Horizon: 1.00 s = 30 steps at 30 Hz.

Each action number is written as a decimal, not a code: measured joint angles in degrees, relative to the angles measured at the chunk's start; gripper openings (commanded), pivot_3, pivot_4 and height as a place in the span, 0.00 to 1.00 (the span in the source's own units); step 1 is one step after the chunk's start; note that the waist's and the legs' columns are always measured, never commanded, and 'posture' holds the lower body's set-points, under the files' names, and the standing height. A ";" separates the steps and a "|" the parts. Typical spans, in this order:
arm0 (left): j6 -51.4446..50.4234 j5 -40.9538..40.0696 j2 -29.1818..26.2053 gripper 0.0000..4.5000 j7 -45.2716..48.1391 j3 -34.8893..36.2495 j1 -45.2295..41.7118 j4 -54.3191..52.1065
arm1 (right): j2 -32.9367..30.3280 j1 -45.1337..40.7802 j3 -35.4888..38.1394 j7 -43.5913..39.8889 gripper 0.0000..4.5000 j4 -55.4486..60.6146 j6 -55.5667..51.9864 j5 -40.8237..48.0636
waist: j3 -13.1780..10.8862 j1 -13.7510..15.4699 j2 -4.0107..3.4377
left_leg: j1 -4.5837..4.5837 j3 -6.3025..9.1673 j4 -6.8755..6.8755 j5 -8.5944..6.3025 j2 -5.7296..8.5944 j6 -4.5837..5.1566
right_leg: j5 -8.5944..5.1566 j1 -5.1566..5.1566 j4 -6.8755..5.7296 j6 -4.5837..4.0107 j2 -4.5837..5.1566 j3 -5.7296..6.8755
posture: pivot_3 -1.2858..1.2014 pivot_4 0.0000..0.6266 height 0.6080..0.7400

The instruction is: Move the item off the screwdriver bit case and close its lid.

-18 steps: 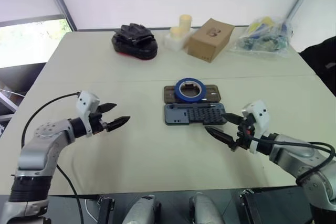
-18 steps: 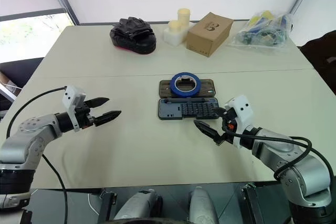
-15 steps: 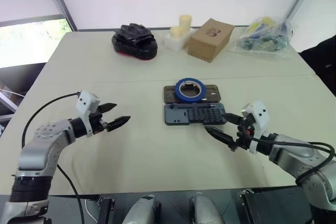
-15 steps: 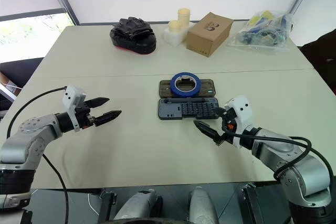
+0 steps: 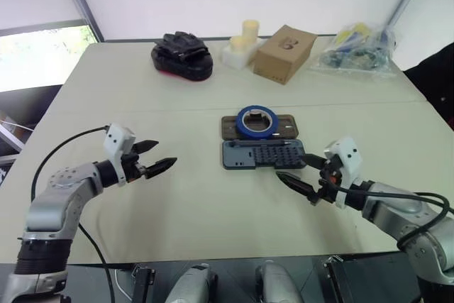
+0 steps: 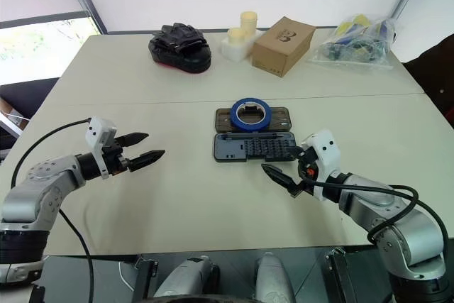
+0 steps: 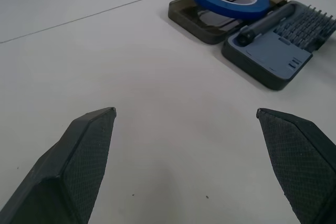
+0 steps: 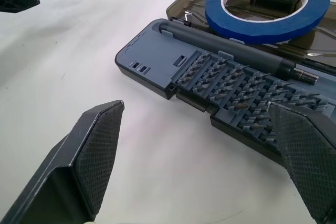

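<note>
The screwdriver bit case (image 5: 262, 153) lies open at the middle of the table, its dark grey tray full of small bits. Its smoky-brown lid (image 5: 292, 127) lies flat on the far side, and the blue roll of tape (image 5: 257, 120) rests on top of it. My right gripper (image 5: 291, 165) hovers open just off the tray's near right corner, holding nothing; the right wrist view shows the tray (image 8: 220, 85) and tape (image 8: 268, 3) close ahead. My left gripper (image 5: 166, 152) is open and empty well to the left of the case, pointing toward it.
Along the far edge stand a black glove-like pad (image 5: 183, 54), cream foam pieces (image 5: 241, 44), a brown cardboard box (image 5: 285, 53) and a clear plastic bag (image 5: 355, 49) of small items. Bare tabletop lies between the grippers and the table's front edge.
</note>
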<state>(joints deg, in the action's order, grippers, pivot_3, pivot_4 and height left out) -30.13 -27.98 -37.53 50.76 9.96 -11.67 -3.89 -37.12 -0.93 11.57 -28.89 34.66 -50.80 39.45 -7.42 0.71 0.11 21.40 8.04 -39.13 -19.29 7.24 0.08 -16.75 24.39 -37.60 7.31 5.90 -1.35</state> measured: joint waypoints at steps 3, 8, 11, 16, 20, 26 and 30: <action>0.66 0.07 -0.04 1.00 0.15 0.00 -0.52 1.41 | 0.00 -0.03 -0.11 0.06 1.00 -0.01 0.07 -0.10 | 0.00 0.01 0.00 | 0.00 0.00 0.00 0.00 0.00 0.00 | 0.00 0.00 0.00 0.00 0.00 0.00 | 0.52 0.24 1.00; 1.91 0.44 -0.05 1.00 0.46 0.00 -1.17 2.17 | 0.01 -0.11 -0.57 0.21 1.00 -0.14 0.38 -0.56 | 0.00 0.00 0.00 | 0.00 0.00 0.00 0.00 0.00 0.00 | 0.00 0.00 0.00 0.00 0.00 0.01 | 0.52 0.24 1.00; 2.22 0.48 -0.09 1.00 0.72 0.00 -1.70 2.73 | 0.03 -0.28 -0.71 0.32 1.00 -0.15 0.56 -0.72 | 0.00 -0.02 0.00 | 0.00 0.00 0.00 0.00 0.00 0.00 | 0.00 0.00 0.00 0.00 0.00 0.01 | 0.52 0.24 1.00; 2.37 0.48 -0.24 1.00 2.06 -0.04 -1.71 3.18 | 0.20 -0.78 -1.43 0.54 1.00 -0.48 1.13 -1.33 | 0.00 -0.02 0.00 | 0.00 0.00 0.00 0.00 0.00 0.00 | 0.00 0.00 0.00 0.00 0.00 0.01 | 0.52 0.24 1.00; 3.02 1.11 -2.12 1.00 5.80 -1.95 -5.00 4.00 | 3.66 -11.91 -5.85 3.78 1.00 -6.57 2.33 -5.84 | -0.05 -0.37 0.02 | 0.00 -0.02 -0.02 0.02 -0.03 -0.04 | 0.00 0.01 0.01 0.00 -0.03 0.02 | 0.52 0.24 1.00; 2.48 0.99 -4.97 1.00 10.57 -3.96 -12.56 4.01 | 12.01 -34.09 -16.79 8.36 1.00 -28.27 5.60 -17.61 | -0.05 -1.76 0.01 | 0.03 0.02 0.17 0.02 -0.03 -0.03 | 0.00 0.15 -0.04 0.00 0.01 0.12 | 0.52 0.24 1.00; 0.05 -0.06 -5.35 1.00 10.38 -3.86 -12.46 1.44 | 16.59 -42.98 -19.75 7.99 1.00 -42.98 6.92 -21.69 | -0.06 -2.67 0.00 | 0.10 0.06 0.17 0.01 0.00 -0.02 | 0.00 0.20 -0.02 0.00 0.02 0.18 | 0.52 0.24 1.00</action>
<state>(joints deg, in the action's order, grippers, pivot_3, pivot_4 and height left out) -30.08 -28.04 -42.88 61.15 6.10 -24.13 -2.45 -20.53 -43.91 -8.19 -20.89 -8.32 -43.88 17.76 -7.47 -1.96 0.11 21.49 8.10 -38.96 -19.28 7.24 0.06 -16.75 24.59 -37.63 7.30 5.92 -1.16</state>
